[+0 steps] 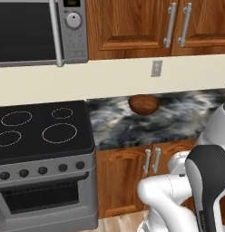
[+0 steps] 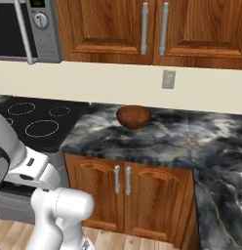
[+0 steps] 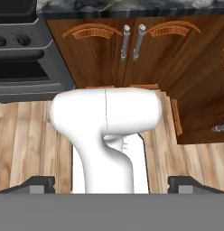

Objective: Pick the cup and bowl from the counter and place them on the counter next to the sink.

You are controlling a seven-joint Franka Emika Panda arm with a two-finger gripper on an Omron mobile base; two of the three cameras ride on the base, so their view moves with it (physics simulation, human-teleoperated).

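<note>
Dark fingertips of the gripper (image 3: 112, 182) sit wide apart at the hand view's bottom, released and empty, aimed at wooden floor and cabinet doors (image 3: 132, 45). Beyond, the bowl (image 1: 144, 104) rests on the counter (image 1: 178, 120) near the backsplash, right of the stovetop (image 1: 41, 129).

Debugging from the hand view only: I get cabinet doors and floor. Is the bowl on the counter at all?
Observer: Yes. The bowl sits on the counter, near the back wall, right of the stovetop.
Operator: Anything touching it?
Observer: No, bare stone all around it in the right base view.
Operator: What's on the wall behind it?
Observer: A grey outlet plate, slightly to the bowl's right, under the wooden upper cabinets.
Operator: Gripper state?
Observer: Fingertips stand wide apart at the bottom of your view, nothing between them.
</note>
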